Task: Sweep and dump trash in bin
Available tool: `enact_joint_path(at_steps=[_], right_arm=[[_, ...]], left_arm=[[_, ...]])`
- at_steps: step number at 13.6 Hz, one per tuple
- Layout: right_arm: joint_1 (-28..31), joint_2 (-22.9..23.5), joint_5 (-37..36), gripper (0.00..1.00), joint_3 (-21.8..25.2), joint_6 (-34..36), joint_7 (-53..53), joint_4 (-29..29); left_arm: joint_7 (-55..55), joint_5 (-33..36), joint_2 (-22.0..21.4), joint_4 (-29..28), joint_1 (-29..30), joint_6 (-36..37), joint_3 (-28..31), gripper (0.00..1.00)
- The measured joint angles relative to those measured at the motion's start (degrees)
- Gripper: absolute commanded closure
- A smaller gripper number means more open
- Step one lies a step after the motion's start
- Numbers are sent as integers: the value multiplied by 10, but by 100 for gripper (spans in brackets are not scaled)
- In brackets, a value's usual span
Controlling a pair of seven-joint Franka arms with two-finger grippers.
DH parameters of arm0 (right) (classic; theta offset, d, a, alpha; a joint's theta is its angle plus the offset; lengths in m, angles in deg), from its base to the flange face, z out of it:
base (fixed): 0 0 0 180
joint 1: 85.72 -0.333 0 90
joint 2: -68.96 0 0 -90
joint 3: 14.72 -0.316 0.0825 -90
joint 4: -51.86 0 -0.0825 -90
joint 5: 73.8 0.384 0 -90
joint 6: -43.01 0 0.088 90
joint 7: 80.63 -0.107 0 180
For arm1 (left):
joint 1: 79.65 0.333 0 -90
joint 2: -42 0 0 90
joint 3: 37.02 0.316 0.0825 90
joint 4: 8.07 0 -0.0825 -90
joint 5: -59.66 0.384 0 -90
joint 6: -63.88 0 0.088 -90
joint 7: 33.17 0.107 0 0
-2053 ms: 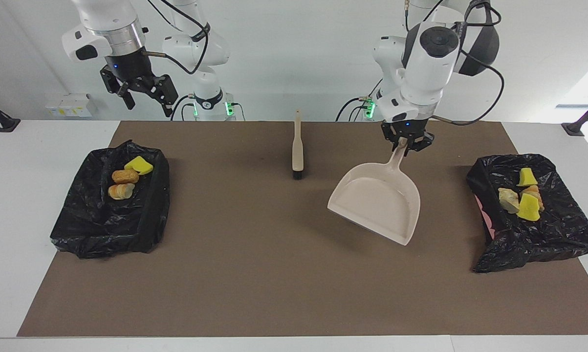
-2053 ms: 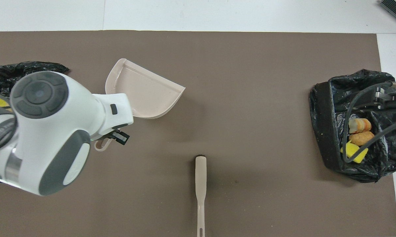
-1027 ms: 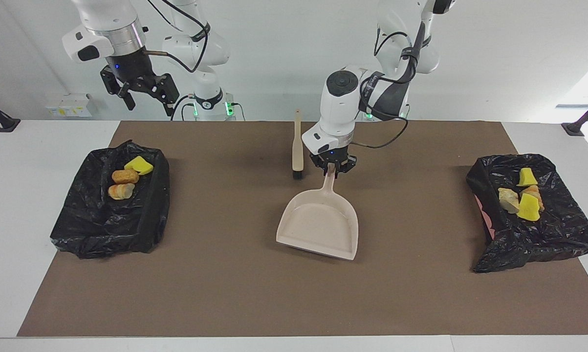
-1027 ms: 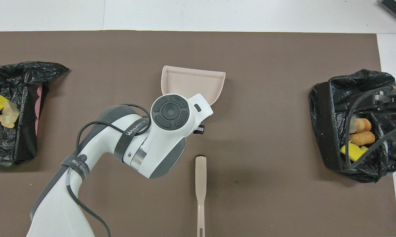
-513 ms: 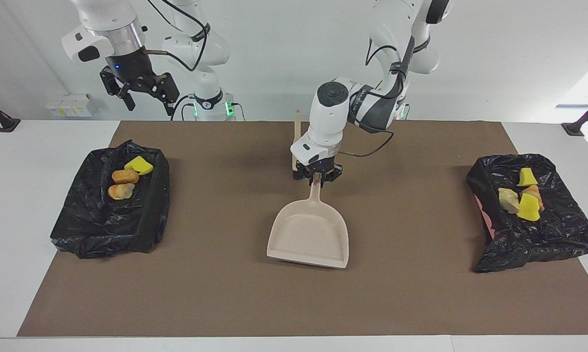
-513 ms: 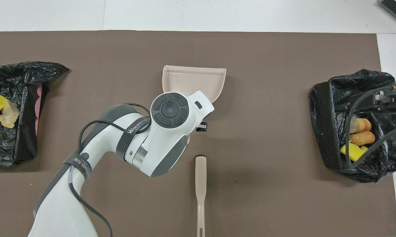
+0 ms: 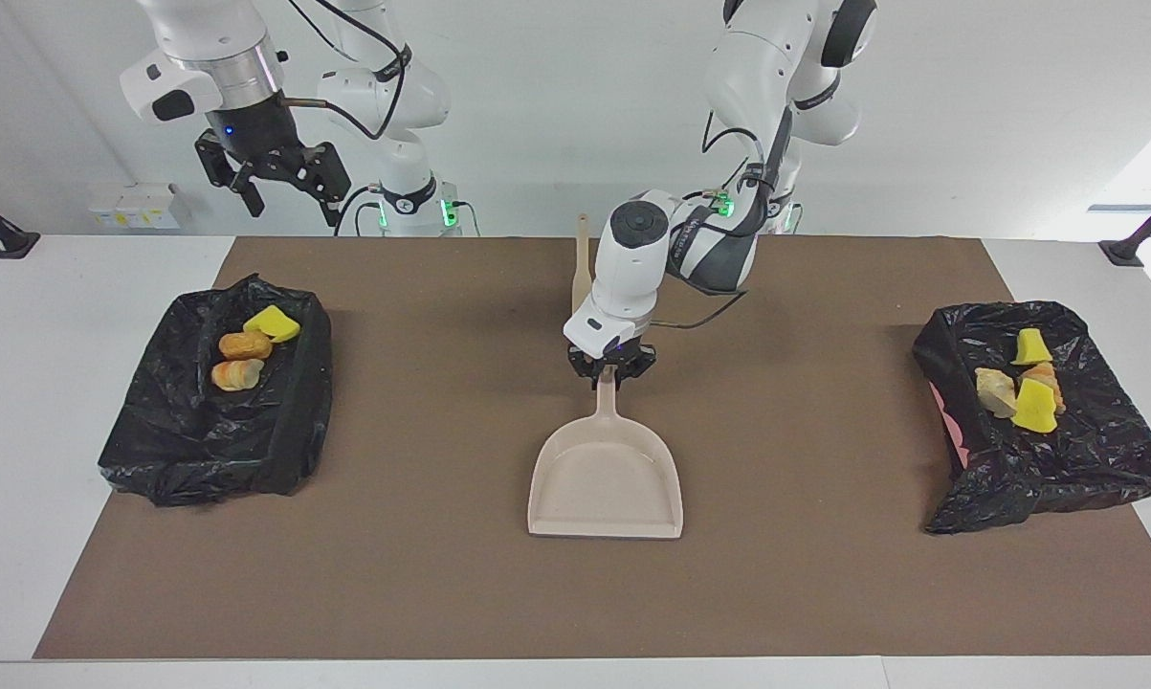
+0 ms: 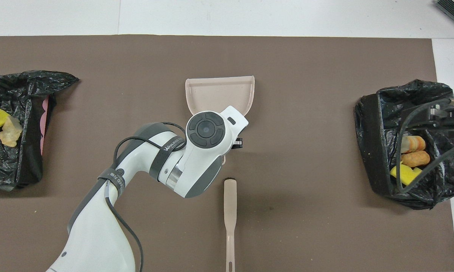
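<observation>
My left gripper (image 7: 610, 369) is opening at the handle of the empty beige dustpan (image 7: 606, 483), which rests at the middle of the brown mat with its mouth pointing away from the robots. In the overhead view the arm hides the gripper and only the dustpan's pan (image 8: 219, 92) shows. The trash lies in two black-bag-lined bins. Three pieces (image 7: 245, 345) are in the bin (image 7: 202, 450) at the right arm's end. Several pieces (image 7: 1033, 407) are in the bin (image 7: 1044, 478) at the left arm's end. My right gripper (image 7: 288, 191) is open and empty, raised over its bin.
The beige brush (image 8: 230, 206) lies on the mat nearer to the robots than the dustpan, its handle toward the robots; my left arm partly hides it in the facing view. The brown mat (image 7: 422, 574) covers most of the white table.
My left gripper has carried the dustpan from the left arm's end to the mat's middle, turning its mouth away from the robots and setting it lower. The right arm has not moved.
</observation>
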Motion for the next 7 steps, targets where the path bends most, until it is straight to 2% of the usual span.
enact_joint_path(at_steps=[3,7], right_arm=[[0,0,0,0,0,0,0,0],[0,0,0,0,0,0,0,0]], left_arm=[[4,0,-10,5,25,19,4,0],[32,0,-58,16,84,84,6,0]])
